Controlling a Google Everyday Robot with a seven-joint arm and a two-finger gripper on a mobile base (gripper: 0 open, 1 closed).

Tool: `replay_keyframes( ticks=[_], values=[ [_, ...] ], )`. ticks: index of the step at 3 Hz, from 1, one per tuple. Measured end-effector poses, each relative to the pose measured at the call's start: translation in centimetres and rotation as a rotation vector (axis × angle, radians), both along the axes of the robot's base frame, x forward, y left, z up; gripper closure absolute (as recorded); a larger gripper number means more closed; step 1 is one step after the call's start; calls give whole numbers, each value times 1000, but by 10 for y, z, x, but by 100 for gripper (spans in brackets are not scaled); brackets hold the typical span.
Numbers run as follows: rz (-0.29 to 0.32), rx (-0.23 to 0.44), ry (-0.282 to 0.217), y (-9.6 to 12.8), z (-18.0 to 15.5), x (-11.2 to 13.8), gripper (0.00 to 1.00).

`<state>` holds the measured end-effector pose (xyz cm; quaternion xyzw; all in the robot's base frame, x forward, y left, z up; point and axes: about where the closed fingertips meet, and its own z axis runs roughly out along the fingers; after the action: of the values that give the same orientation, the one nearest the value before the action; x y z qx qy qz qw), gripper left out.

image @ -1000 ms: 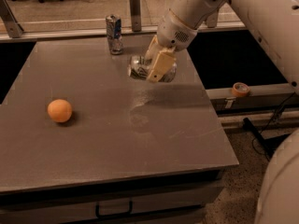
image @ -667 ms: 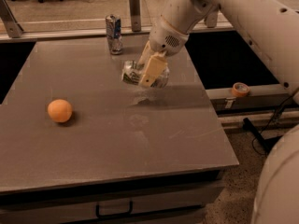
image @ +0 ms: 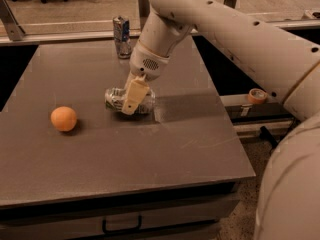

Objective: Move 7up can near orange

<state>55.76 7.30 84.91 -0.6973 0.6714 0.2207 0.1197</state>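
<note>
The claw pinched the 7up can, lying sideways, seemingly on the desk, right of the orange.

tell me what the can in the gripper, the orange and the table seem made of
The dented can, clamped on its side in the gripper at the table's middle: thin shiny metal, silver glints, crumpled wall. The orange: likely real fruit, matte skin; could be plastic. The table: smooth grey top, perhaps laminate, with faint scuffs.
</note>
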Motion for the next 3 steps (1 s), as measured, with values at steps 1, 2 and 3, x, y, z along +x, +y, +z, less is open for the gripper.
replay_keyframes(
  ticks=[1, 2, 3],
  values=[
    [26, 3, 42, 22, -8, -16, 82],
    [49, 10, 48, 41, -8, -27, 59],
    [65, 21, 51, 58, -7, -34, 36]
  ],
)
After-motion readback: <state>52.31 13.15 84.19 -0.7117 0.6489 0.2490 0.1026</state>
